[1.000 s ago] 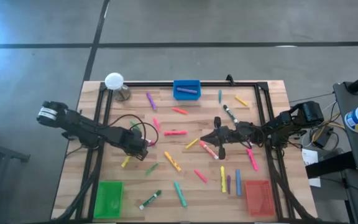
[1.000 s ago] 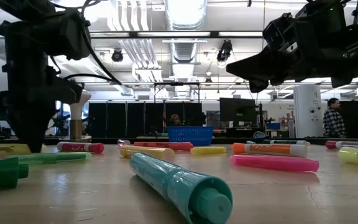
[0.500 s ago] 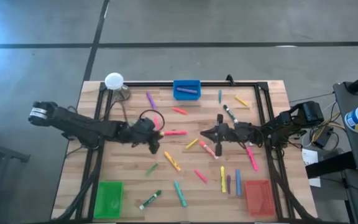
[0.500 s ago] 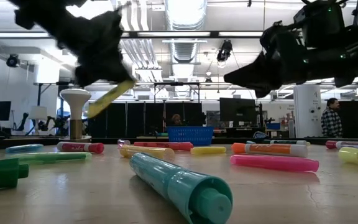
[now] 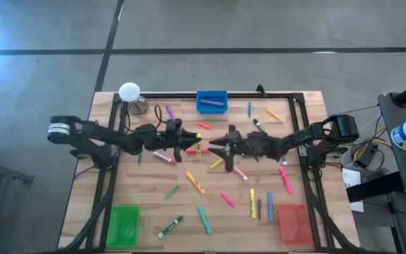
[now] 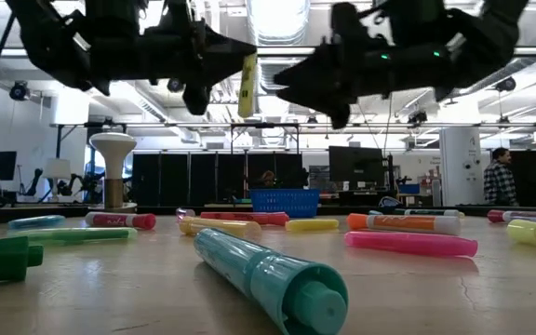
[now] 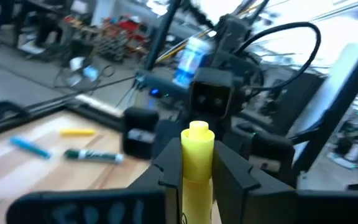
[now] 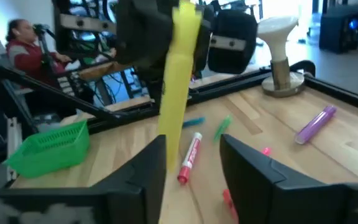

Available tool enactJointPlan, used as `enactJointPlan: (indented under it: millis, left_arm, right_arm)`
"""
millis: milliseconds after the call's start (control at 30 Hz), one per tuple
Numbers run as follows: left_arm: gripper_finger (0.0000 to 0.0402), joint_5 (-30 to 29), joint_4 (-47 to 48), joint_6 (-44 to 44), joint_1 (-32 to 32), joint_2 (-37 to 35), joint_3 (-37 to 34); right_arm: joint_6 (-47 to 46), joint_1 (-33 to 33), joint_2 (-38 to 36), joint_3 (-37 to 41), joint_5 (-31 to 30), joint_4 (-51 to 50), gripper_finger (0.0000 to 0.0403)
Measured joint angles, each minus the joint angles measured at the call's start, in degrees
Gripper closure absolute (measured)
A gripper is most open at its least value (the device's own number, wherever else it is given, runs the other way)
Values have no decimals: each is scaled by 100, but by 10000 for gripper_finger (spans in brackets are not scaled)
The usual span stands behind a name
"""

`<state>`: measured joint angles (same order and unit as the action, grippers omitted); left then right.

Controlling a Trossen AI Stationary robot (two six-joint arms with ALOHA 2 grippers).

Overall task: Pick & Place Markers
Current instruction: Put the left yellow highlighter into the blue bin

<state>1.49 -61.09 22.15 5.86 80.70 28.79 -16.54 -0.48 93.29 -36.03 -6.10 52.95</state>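
Observation:
A yellow marker (image 6: pixel 247 86) hangs about upright high above the table's middle, with my left gripper (image 5: pixel 187 146) shut on it; that gripper points level toward the table's right. My right gripper (image 5: pixel 216 146) faces it from the right, open. Its two fingers (image 8: pixel 157 165) are still short of the yellow marker (image 8: pixel 176 81) and do not touch it. Many other markers (image 5: pixel 197 183) in pink, green, yellow, blue and purple lie flat, scattered over the wooden table (image 5: pixel 104 176). My left gripper pinches the yellow marker's barrel (image 7: pixel 197 165) between its two fingers, just below the rounded end (image 7: pixel 197 130) that sticks out past them. The fingers come level from the table's left and lie across the marker. The marker stands about upright, lifted clear of the table.
A blue tray (image 5: pixel 211 101) with a purple marker sits at the far edge, a green tray (image 5: pixel 124 224) near left, a red tray (image 5: pixel 292 222) near right. A white-topped stand (image 5: pixel 129 92) is at the far left corner. A teal marker (image 6: pixel 268 279) lies close to the low camera. People show beyond the table.
My left gripper has lifted the yellow marker off the table's near-left part and carried it up toward the middle, turning from pointing down to level; the marker now stands upright. My right gripper has moved left toward it and opened.

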Motion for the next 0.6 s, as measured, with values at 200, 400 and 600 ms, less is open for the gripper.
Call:
enactJointPlan:
  millis: [200,400,600]
  left_arm:
    - [350,412,-87,-163,241,213,212]
    - [350,498,-149,-258,343,175,293]
    - [350,564,-191,-260,366,143,306]
  right_arm:
    - [-261,-285,154,-489,108,-97,211]
    - [-307,-426,339,-842,614,-111,221]
    - [-303,-430,450,-1030,615,-332,260]
